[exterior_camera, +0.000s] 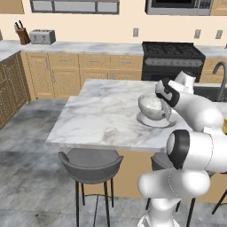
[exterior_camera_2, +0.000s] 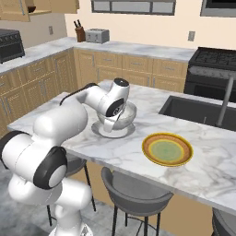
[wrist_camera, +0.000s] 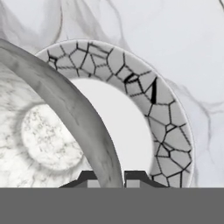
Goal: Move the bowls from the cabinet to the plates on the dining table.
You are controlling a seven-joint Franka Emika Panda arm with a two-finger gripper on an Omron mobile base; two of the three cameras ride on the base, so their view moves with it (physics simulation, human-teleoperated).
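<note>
Pincer (wrist_camera: 109,177) clamped on marbled stone bowl (exterior_camera: 150,105) rim, bowl just over pale grey plate (wrist_camera: 168,127), nothing inside.

Bare marble on most sides of the end effector; sink and second plate to one side

The end effector (wrist_camera: 109,180) sits closed on the rim of the marbled bowl (exterior_camera_2: 123,115), which hangs just above the pale grey plate (exterior_camera_2: 97,130). Beyond the plate, the bench (exterior_camera: 97,113) lies bare toward the far edge and the stool (exterior_camera: 91,165) side. In the right base view, the yellowish plate (exterior_camera_2: 167,149) lies well apart to its right, with the sink (exterior_camera_2: 203,110) and faucet (exterior_camera_2: 224,103) behind that.
</note>
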